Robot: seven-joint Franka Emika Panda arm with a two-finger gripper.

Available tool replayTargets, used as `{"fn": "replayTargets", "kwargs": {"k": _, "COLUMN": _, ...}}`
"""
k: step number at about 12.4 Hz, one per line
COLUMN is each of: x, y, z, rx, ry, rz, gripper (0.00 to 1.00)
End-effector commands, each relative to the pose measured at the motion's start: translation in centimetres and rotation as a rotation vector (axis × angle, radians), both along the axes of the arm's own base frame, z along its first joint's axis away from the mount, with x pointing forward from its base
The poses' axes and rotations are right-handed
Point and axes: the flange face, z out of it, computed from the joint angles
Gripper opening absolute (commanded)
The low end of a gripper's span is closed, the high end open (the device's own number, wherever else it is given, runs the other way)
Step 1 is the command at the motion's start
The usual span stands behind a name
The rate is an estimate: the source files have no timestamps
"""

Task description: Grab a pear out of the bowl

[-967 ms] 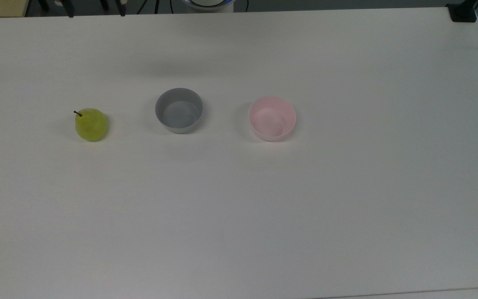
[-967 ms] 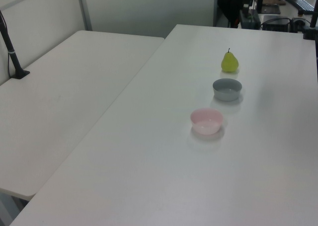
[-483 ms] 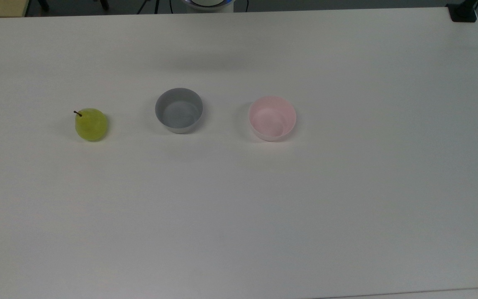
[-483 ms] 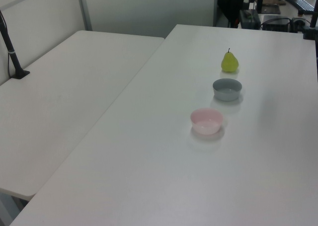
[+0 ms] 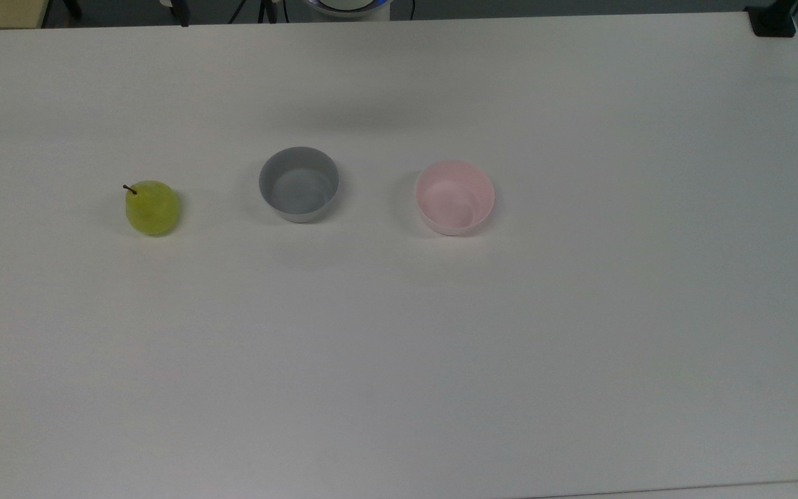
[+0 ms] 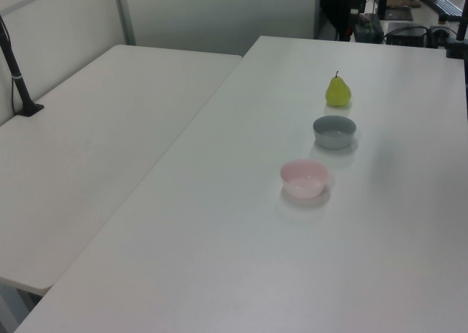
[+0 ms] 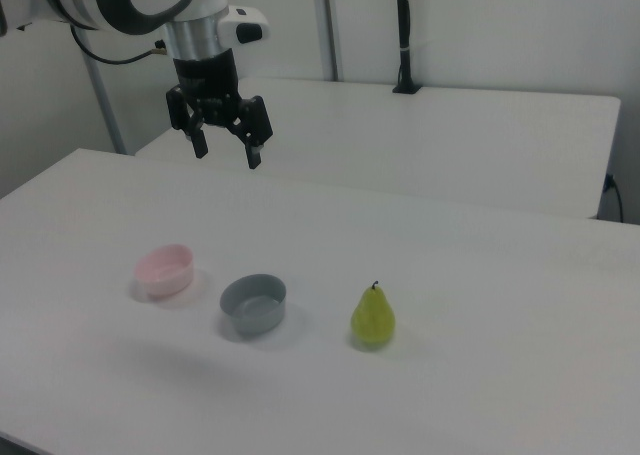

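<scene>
You have the pear (image 7: 373, 318) standing upright on the white table (image 5: 399, 346), not in any bowl; its long axis runs vertical, with the short dark stem pointing up in the right view and the left view (image 6: 338, 91). In the top view the pear (image 5: 152, 208) is seen end-on, so its narrow neck is hard to make out and the stem leans toward the top view's upper left. It stands at one end of a row: the grey bowl (image 5: 298, 184) sits in the middle, and the pink bowl (image 5: 454, 197) at the far end, each well apart from its neighbour. Both bowls hold nothing. Your gripper (image 7: 225, 147) hangs high above the table in the right view, jaws spread wide and holding nothing, on your own side of the bowls. The arm's upper links are cut off at the right view's top left.
</scene>
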Motion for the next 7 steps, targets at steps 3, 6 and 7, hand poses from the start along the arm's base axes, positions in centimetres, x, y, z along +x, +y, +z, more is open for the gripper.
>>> {"fn": "replayTargets", "kwargs": {"k": 3, "x": 0.41, "y": 0.00, "z": -0.70, "rx": 0.015, "ry": -0.015, "rz": -0.004, "gripper": 1.00}}
{"fn": "replayTargets", "kwargs": {"k": 6, "x": 0.43, "y": -0.01, "z": -0.56, "rx": 0.014, "ry": -0.022, "rz": -0.006, "gripper": 1.00}}
{"fn": "replayTargets", "kwargs": {"k": 7, "x": 0.47, "y": -0.01, "z": -0.64, "rx": 0.015, "ry": -0.021, "rz": -0.009, "gripper": 1.00}}
